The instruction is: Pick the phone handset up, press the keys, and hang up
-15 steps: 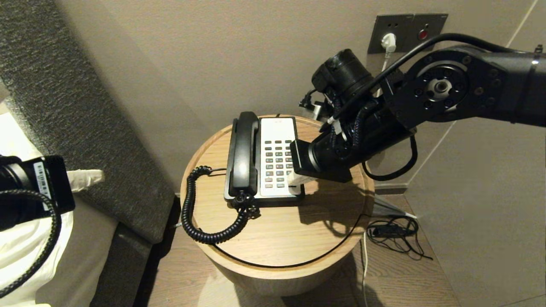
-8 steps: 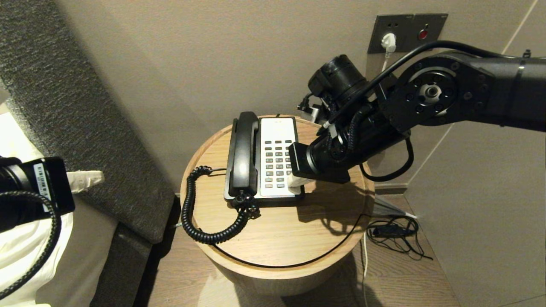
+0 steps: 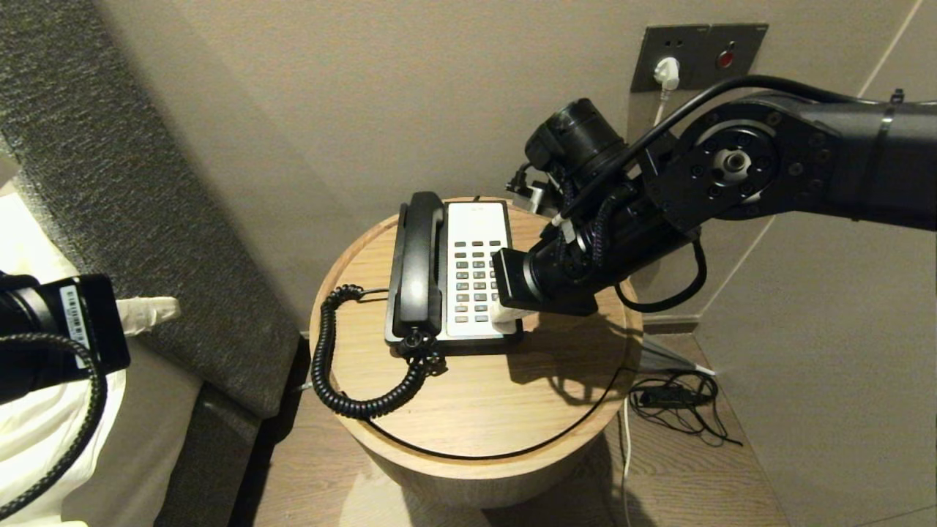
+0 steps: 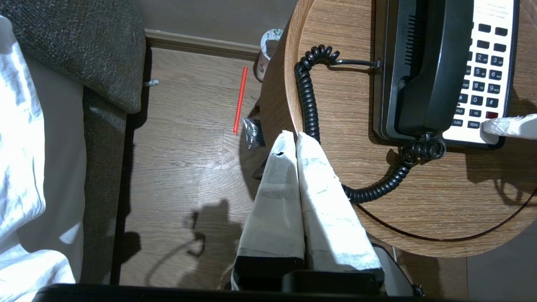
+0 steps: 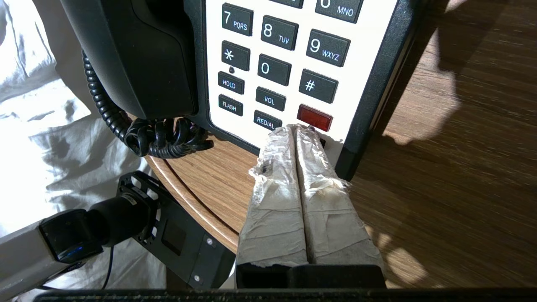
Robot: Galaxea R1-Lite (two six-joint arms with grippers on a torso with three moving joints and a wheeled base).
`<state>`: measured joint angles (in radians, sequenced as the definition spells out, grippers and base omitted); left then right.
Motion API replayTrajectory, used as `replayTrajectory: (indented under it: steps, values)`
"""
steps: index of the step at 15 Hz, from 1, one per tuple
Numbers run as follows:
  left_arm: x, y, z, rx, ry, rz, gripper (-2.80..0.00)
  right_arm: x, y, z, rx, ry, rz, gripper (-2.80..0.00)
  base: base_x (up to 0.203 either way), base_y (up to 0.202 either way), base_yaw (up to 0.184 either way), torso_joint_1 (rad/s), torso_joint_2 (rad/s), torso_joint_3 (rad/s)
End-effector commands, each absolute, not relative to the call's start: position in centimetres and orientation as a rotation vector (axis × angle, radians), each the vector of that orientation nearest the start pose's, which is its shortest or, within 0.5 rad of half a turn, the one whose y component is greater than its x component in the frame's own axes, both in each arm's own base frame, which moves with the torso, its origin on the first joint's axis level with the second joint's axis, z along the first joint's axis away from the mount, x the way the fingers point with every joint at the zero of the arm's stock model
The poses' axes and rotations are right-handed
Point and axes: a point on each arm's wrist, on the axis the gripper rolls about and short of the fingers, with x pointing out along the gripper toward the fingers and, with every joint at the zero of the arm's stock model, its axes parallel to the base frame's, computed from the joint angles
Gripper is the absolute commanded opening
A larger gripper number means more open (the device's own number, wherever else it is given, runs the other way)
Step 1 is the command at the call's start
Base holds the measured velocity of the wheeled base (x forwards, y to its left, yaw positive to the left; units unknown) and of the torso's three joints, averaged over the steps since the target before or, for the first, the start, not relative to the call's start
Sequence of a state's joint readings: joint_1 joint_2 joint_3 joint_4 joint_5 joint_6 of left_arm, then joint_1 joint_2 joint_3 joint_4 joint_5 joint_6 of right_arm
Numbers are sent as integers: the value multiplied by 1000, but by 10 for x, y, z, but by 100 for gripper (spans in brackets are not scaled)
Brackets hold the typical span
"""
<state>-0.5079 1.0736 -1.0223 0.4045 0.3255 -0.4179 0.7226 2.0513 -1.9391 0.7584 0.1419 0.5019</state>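
The handset [image 3: 419, 263] is seen cradled on the phone [image 3: 476, 271] near the round table's [image 3: 476, 410] far edge. The right gripper [image 5: 296, 128], jaws closed on nothing, is poised at the keypad's lowest row; actual contact cannot be made out. The left gripper [image 4: 292, 136], likewise closed, is held off the table's left edge.

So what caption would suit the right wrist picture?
Right gripper, fingers shut, poised at the phone keypad's red button, handset cradled.
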Motion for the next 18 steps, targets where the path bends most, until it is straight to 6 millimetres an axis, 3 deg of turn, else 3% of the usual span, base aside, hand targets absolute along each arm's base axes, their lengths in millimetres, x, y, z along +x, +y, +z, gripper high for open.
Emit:
replayTrajectory:
  steps: [1, 5, 9, 13, 16, 18]
  values:
    - [114, -55, 285, -227, 448, -85, -280, 282, 254, 254, 196, 1010, 578, -280, 0, 0, 0, 0, 0, 0]
    - [112, -54, 286, -230, 441, -86, -280, 251, 238, 292, 222, 949, 619, -280, 0, 0, 0, 0, 0, 0]
    - [105, -49, 285, -231, 425, -73, -280, 214, 196, 329, 257, 871, 579, -280, 0, 0, 0, 0, 0, 0]
    - [84, -32, 279, -249, 383, -29, -280, 167, 117, 343, 348, 803, 453, -280, 0, 0, 0, 0, 0, 0]
    - [57, -14, 268, -265, 324, 51, -280, 103, 52, 335, 434, 705, 332, -280, 0, 0, 0, 0, 0, 0]
    - [39, -4, 261, -280, 272, 119, -280, 57, 21, 325, 508, 609, 228, -280, 0, 0, 0, 0, 0, 0]
